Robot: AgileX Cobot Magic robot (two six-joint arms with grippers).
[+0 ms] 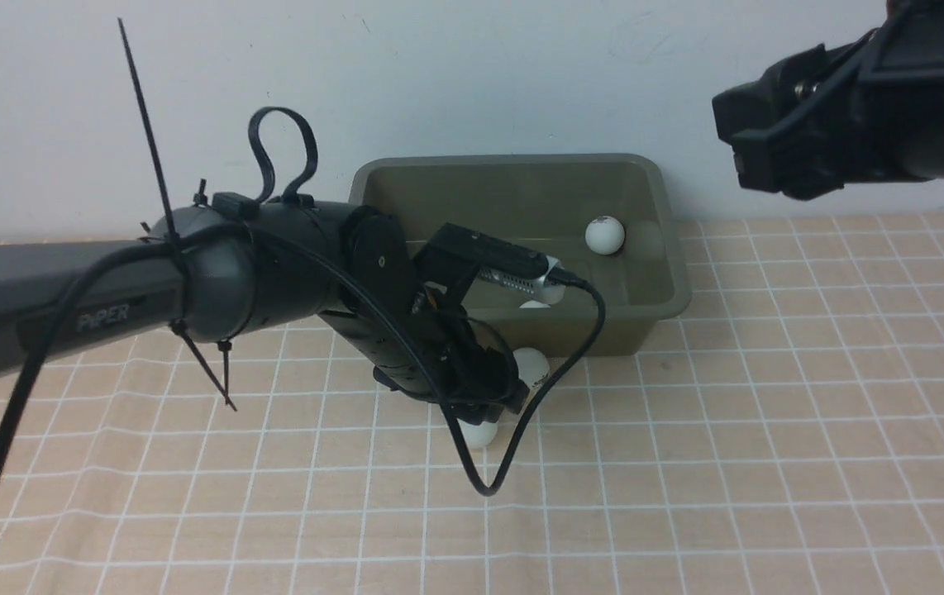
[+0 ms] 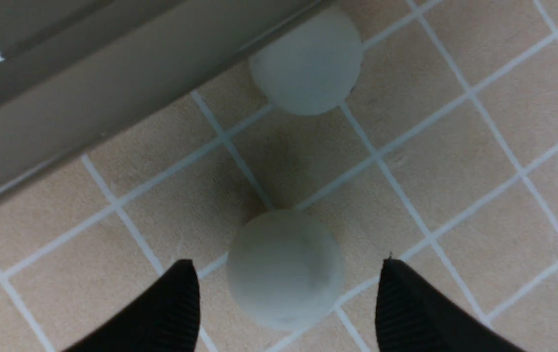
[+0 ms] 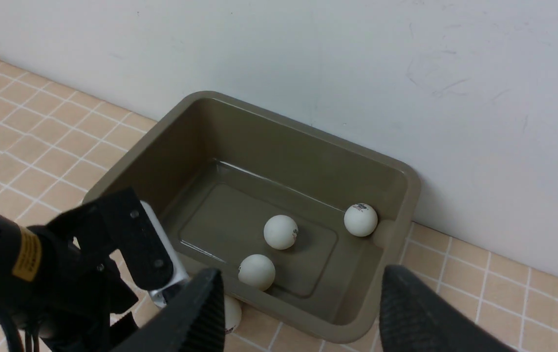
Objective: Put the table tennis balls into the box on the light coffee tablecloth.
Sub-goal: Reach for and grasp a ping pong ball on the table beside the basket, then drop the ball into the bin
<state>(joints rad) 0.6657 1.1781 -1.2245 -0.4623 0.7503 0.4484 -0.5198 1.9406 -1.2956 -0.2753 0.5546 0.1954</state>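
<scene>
The olive-green box (image 1: 670, 248) stands on the light coffee tablecloth (image 1: 769, 413) against the wall. In the right wrist view it (image 3: 396, 230) holds three table tennis balls (image 3: 280, 231) (image 3: 257, 272) (image 3: 360, 219). Two more balls lie on the cloth in front of it: one by its wall (image 1: 531, 367) (image 2: 307, 63), one nearer (image 1: 478, 433) (image 2: 285, 269). My left gripper (image 2: 286, 264) points down, open, with the nearer ball just below its fingertips. My right gripper (image 3: 303, 276) is open and empty, high above the box's right end.
A white wall (image 1: 472, 74) rises right behind the box. A black cable (image 1: 488, 487) loops down from my left wrist onto the cloth. My left arm (image 1: 274, 273) crosses in front of the box's left half. My right arm (image 1: 852, 107) hangs at the upper right.
</scene>
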